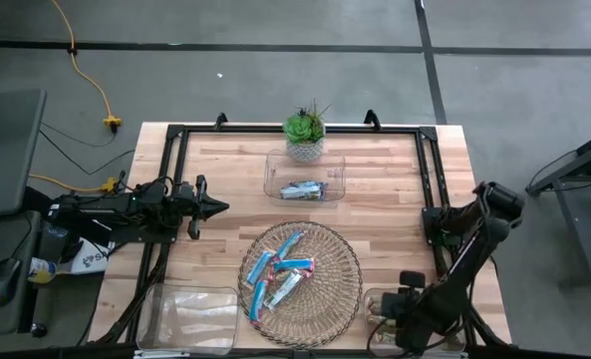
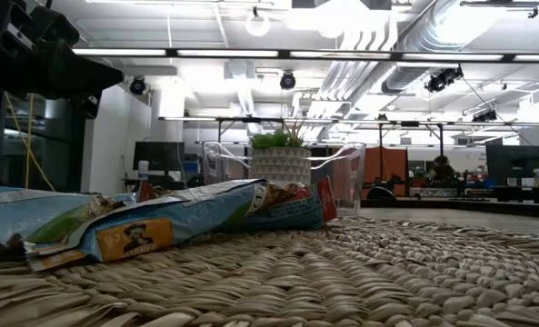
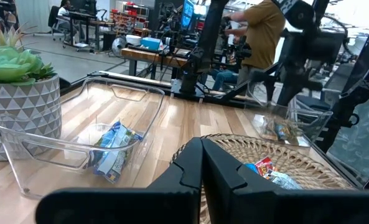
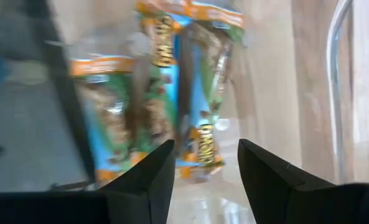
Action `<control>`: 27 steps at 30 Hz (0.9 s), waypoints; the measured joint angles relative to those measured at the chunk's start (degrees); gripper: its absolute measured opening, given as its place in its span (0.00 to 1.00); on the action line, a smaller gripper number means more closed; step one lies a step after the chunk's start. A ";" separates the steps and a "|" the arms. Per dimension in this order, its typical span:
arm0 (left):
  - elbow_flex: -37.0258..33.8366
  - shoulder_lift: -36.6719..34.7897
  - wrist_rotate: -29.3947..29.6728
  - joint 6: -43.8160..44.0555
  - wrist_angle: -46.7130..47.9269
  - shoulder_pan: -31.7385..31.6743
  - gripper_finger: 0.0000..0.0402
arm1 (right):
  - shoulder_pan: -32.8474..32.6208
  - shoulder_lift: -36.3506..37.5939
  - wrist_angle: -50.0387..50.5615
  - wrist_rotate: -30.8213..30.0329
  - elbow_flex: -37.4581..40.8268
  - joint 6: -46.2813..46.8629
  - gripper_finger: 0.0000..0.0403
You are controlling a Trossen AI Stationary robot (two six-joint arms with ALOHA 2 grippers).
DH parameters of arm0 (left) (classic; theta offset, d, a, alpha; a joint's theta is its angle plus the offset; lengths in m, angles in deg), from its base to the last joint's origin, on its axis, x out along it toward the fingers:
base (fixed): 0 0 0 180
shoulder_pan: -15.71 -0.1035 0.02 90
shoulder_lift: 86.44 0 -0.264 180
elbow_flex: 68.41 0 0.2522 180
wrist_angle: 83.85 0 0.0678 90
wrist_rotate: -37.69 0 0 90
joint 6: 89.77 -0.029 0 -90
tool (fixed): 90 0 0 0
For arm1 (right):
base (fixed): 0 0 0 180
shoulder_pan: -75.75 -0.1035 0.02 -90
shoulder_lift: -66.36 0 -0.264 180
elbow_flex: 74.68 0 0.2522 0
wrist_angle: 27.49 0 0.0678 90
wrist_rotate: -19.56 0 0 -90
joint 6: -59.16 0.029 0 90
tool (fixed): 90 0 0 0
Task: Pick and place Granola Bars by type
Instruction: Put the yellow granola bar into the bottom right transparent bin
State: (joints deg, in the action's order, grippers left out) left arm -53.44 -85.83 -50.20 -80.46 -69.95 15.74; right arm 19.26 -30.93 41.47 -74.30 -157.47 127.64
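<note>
Reaching down over the clear plastic bin (image 1: 385,311) at the table's near right corner, the right gripper (image 4: 200,163) is hovering with fingers spread above tan-green wrapped granola bars (image 4: 153,99) lying inside. The left gripper (image 1: 218,207) — fingers pressed together — is pointing level toward the round wicker tray (image 1: 335,261), where blue-wrapped bars (image 1: 280,274) are lying. A potted green succulent (image 1: 305,135) is standing behind the far clear bin (image 1: 275,172).

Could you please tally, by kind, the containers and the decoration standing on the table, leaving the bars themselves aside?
Clear plastic bins: 3
Wicker tray: 1
Potted plant: 1
Total: 5
</note>
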 joint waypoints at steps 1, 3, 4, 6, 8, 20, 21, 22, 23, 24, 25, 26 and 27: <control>0.01 0.00 0.00 0.00 0.00 0.00 0.00 | 0.00 0.98 -0.45 0.42 0.00 0.00 0.39; 0.00 -0.01 0.00 0.00 0.00 0.00 0.00 | 0.00 3.15 -1.74 1.27 0.00 -0.25 0.39; -0.01 -0.01 0.00 -0.01 0.00 0.01 0.00 | -0.02 4.24 -2.34 1.76 0.00 -0.26 0.39; -0.01 -0.01 0.00 0.00 0.00 0.01 0.00 | -0.18 6.44 -3.31 2.28 0.00 -0.14 0.39; -0.01 -0.01 0.00 0.01 0.00 0.00 0.00 | -0.52 8.71 -3.66 2.21 0.00 0.24 0.39; 0.00 -0.01 0.00 -0.01 0.00 0.00 0.00 | -5.05 19.13 -6.67 -26.78 -0.02 -0.91 0.39; -0.01 0.01 0.00 0.01 0.00 -0.01 0.00 | -5.07 19.40 -7.06 -29.45 -0.02 -1.65 0.39; 0.01 -0.01 0.00 -0.01 0.00 0.01 0.00 | -4.96 19.53 -7.27 -31.55 -0.02 -2.74 0.39; 0.01 -0.01 0.00 -0.01 0.00 0.01 0.00 | -4.61 19.57 -7.55 -33.34 -0.02 -3.82 0.39; 0.00 -0.01 0.00 -0.01 0.00 0.00 0.00 | -4.11 19.57 -8.06 -34.57 -0.02 -5.13 0.39; 0.00 -0.01 0.00 0.00 0.00 0.01 0.00 | -3.42 19.57 -8.80 -35.48 -0.02 -6.58 0.39; 0.01 -0.01 0.00 0.00 0.00 0.01 0.00 | -2.65 19.57 -9.55 -36.26 -0.02 -8.20 0.39; 0.00 -0.01 0.00 -0.01 0.00 0.01 0.00 | -1.77 19.57 -10.38 -36.76 -0.02 -10.04 0.39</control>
State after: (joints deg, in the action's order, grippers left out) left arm -53.44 -85.84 -50.20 -80.47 -69.95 15.74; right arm 17.50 -11.36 31.09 -111.06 -157.49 117.60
